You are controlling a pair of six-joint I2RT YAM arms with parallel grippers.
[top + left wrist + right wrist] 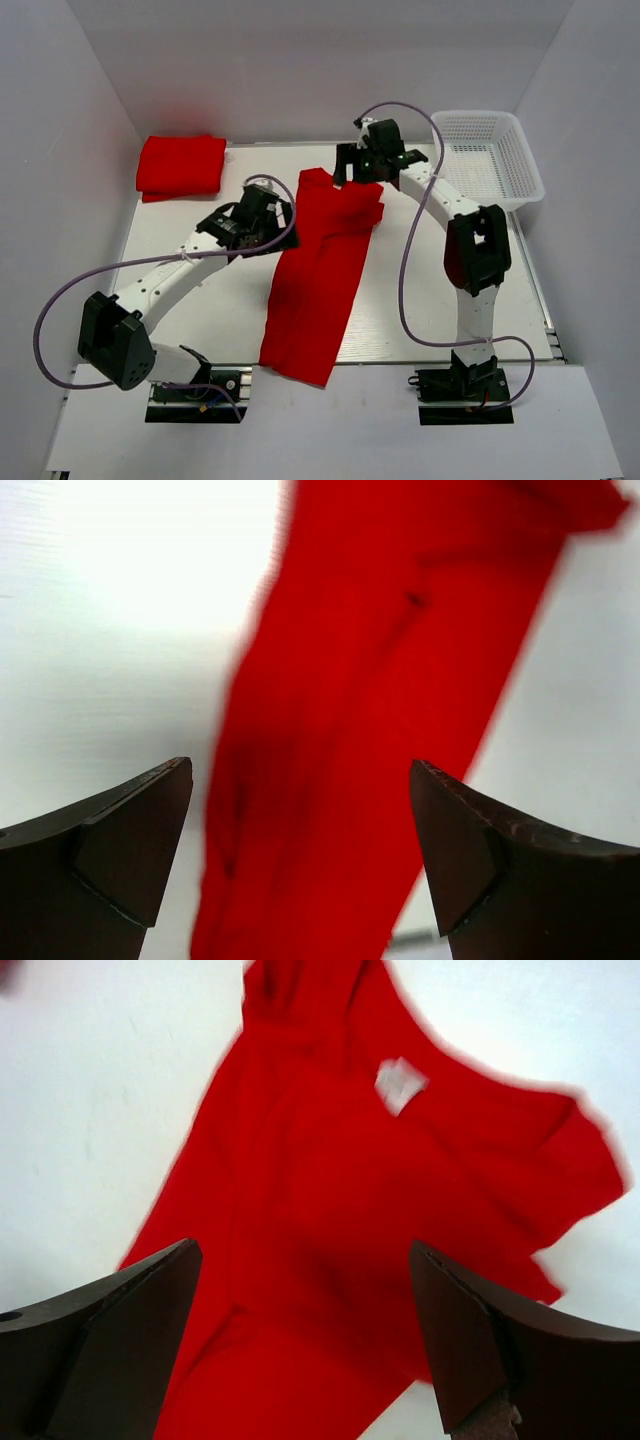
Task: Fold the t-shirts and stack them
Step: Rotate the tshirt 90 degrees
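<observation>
A red t-shirt (322, 275) lies in a long narrow strip down the middle of the table, its lower end hanging past the front edge. In the left wrist view this t-shirt (380, 730) runs between the open fingers. My left gripper (275, 217) hovers open at the strip's left edge, holding nothing. My right gripper (352, 165) is open above the collar end, where the t-shirt (380, 1220) shows its white neck label (400, 1084). A second, folded t-shirt (181, 165) rests at the back left.
A white mesh basket (493, 158) stands at the back right, with nothing in it. White walls close in the table on three sides. Purple cables loop from both arms.
</observation>
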